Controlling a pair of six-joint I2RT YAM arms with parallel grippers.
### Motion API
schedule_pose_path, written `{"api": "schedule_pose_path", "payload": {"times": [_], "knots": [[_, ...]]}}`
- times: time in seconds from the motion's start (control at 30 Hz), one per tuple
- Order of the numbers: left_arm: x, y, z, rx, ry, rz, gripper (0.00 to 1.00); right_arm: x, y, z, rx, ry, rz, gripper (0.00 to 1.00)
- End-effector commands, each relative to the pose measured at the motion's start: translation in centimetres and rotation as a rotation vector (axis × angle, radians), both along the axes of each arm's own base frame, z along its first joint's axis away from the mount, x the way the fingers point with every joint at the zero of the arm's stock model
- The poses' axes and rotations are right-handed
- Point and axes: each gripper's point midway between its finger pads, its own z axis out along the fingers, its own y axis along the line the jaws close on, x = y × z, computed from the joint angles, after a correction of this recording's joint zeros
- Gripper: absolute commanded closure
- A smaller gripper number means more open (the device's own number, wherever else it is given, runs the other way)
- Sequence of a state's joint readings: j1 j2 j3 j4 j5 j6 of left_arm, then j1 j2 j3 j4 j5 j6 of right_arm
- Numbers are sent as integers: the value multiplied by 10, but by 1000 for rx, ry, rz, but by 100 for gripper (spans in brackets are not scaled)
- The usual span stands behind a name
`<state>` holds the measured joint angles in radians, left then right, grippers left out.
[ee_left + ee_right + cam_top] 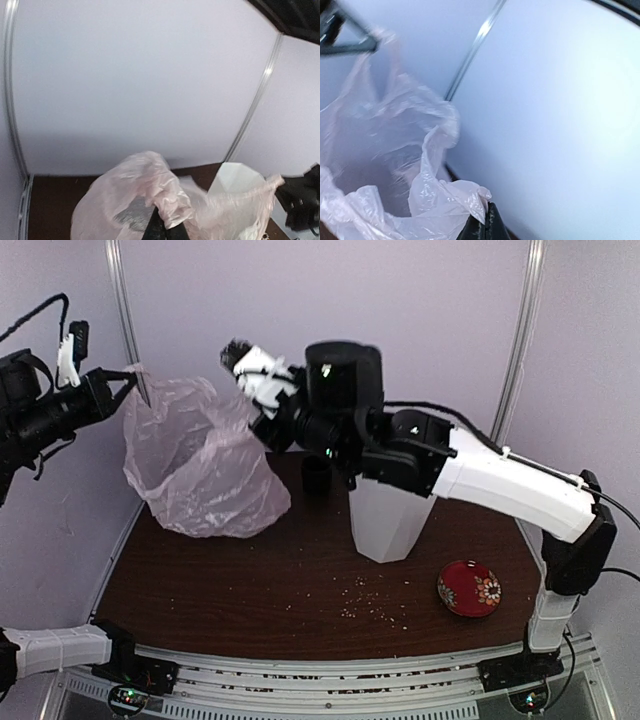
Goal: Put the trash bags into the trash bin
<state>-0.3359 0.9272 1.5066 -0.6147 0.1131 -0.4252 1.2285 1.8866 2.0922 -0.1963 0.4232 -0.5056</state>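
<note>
The pale pink translucent trash bag (pixel 200 465) hangs stretched between my two grippers, with its bottom in the air above the table at the back left. My left gripper (pixel 131 384) is shut on one top edge of the bag (pixel 150 195), which bunches over its dark fingertips (pixel 161 229). My right gripper (pixel 240 358) is shut on the other top edge (pixel 445 200), pinched at its fingertips (pixel 490 225). The white faceted trash bin (pixel 388 520) stands upright to the right of the bag. Its top is hidden under my right arm, and it also shows in the left wrist view (pixel 235 182).
A small dark cup (pixel 317 475) stands between the bag and the bin. A red patterned dish (pixel 469 588) lies at the front right. Crumbs (pixel 372 605) are scattered on the dark wooden table (pixel 250 580). Pale walls close the back and sides.
</note>
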Motion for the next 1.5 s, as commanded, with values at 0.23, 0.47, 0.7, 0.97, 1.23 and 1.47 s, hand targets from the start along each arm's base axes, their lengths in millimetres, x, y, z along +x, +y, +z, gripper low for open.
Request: {"api": "schedule_pose_path", "payload": {"times": [0.23, 0.47, 0.7, 0.97, 1.23, 1.47], "knots": [[-49, -17, -68, 1, -100, -180, 100, -16, -27, -40, -83, 87, 110, 100], [-53, -19, -219, -18, 259, -191, 100, -71, -29, -279, -548, 199, 159, 100], [-26, 10, -81, 78, 6, 13, 100, -20, -9, -128, -242, 78, 76, 100], [-5, -3, 102, 8, -358, 8, 100, 61, -73, 93, 210, -116, -177, 100], [-155, -22, 170, -78, -759, -414, 100, 0, -92, 138, 205, -125, 50, 100], [-70, -45, -75, -24, -103, -387, 100, -61, -27, -122, -224, 239, 392, 100]]}}
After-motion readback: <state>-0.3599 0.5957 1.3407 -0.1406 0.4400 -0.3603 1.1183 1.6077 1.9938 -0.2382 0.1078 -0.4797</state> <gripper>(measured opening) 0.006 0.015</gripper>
